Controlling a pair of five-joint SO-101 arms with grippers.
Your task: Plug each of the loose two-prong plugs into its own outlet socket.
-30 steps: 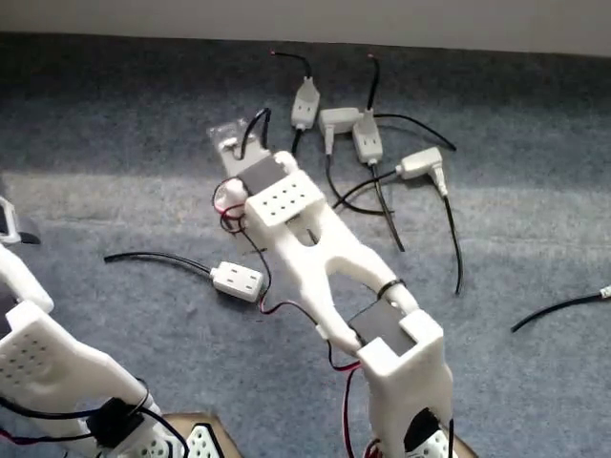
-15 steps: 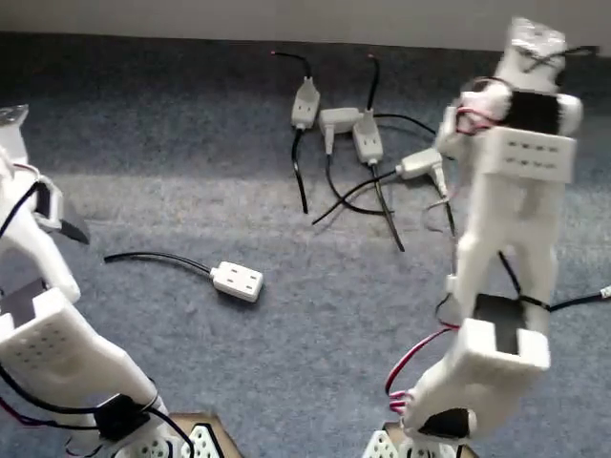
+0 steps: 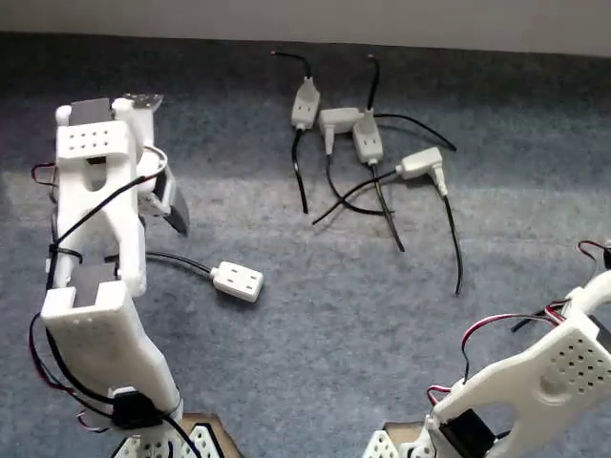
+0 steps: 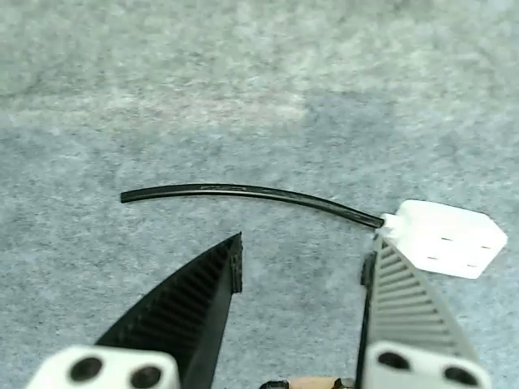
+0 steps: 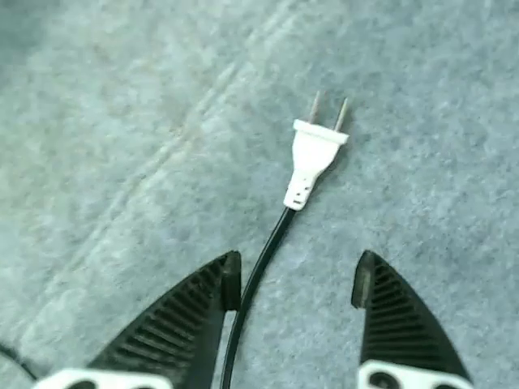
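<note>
The white outlet socket (image 3: 237,281) has its cord (image 3: 181,261) running under the left arm (image 3: 95,239), which hides the cord's far end. Beyond the socket, the cluster of white connectors (image 3: 358,134) is too small to tell plugs from sockets, or whether any are joined. One corner of the socket sits behind the pale finger (image 4: 405,308) of the left gripper (image 4: 306,243). Well apart from the socket, the right arm (image 3: 535,382) is cut off by the picture's edge.

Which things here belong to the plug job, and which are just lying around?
Job:
- two-prong plug, loose on the floor
- white socket block, nothing plugged in
- cluster of white plugs and sockets at the far side

Lying about:
- grey carpet
- pale strip behind the carpet
</note>
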